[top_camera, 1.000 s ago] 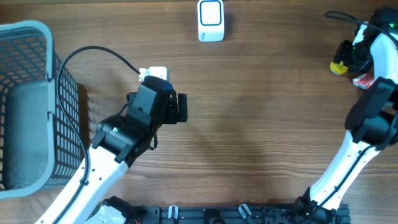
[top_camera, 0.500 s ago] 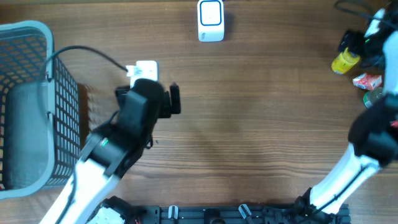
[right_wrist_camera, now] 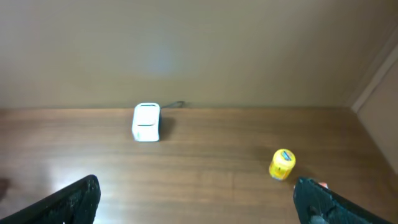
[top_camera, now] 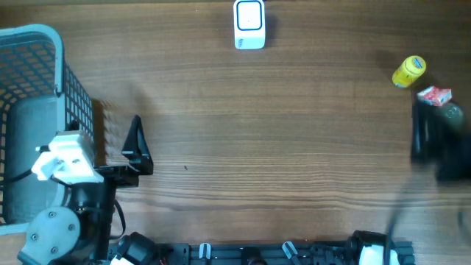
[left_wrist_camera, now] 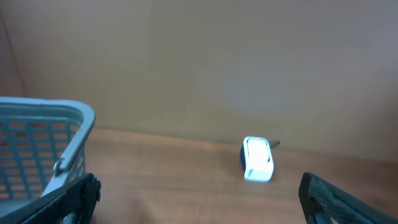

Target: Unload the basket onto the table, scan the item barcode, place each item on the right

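The white-and-blue scanner [top_camera: 249, 24] stands at the table's far edge, also in the left wrist view as the scanner [left_wrist_camera: 257, 159] and in the right wrist view as the scanner [right_wrist_camera: 147, 122]. A small yellow bottle [top_camera: 408, 71] rests at the far right, apart from both arms; the right wrist view shows the bottle [right_wrist_camera: 282, 164] ahead of the right finger. My right gripper [right_wrist_camera: 202, 208] is open and holds nothing; from overhead its arm [top_camera: 440, 147] is a dark blur. My left gripper [left_wrist_camera: 202, 211] is open and holds nothing, drawn back to the near left, one finger [top_camera: 136, 143] showing beside the basket.
A blue-grey wire basket [top_camera: 29, 37] fills the left edge, its rim [left_wrist_camera: 43, 109] close to my left finger. A red packet [top_camera: 434, 95] and a greenish item [top_camera: 450, 112] lie just nearer than the yellow bottle.
The left arm pulled back from the middle left to the near-left corner. The right arm drew away from the yellow bottle toward the near right, leaving the bottle on the table.
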Controlling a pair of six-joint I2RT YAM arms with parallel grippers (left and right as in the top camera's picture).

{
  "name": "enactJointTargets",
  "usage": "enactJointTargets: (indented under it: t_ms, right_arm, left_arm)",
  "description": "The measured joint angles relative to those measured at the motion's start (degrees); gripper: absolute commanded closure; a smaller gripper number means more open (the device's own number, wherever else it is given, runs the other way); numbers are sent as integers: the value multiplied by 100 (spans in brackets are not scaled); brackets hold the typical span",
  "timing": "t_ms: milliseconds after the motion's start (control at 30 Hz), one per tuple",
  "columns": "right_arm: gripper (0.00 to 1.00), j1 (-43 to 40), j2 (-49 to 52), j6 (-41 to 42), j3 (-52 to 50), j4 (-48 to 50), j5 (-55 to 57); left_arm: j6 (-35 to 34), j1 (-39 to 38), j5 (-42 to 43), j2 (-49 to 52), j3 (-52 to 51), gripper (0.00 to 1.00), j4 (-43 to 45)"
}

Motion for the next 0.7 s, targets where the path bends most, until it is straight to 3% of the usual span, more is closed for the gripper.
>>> enactJointTargets:
  t_ms: [267, 700]
  right_arm:
    - [0, 11, -2129, -63, 55, -682, 0]
    - [0, 11, -2323, 1034, -214, -1360, 46]
  left_arm:
    - [0, 2, 2, 2, -2, 0, -796]
    - [0, 2, 2, 4, -2, 0, -804]
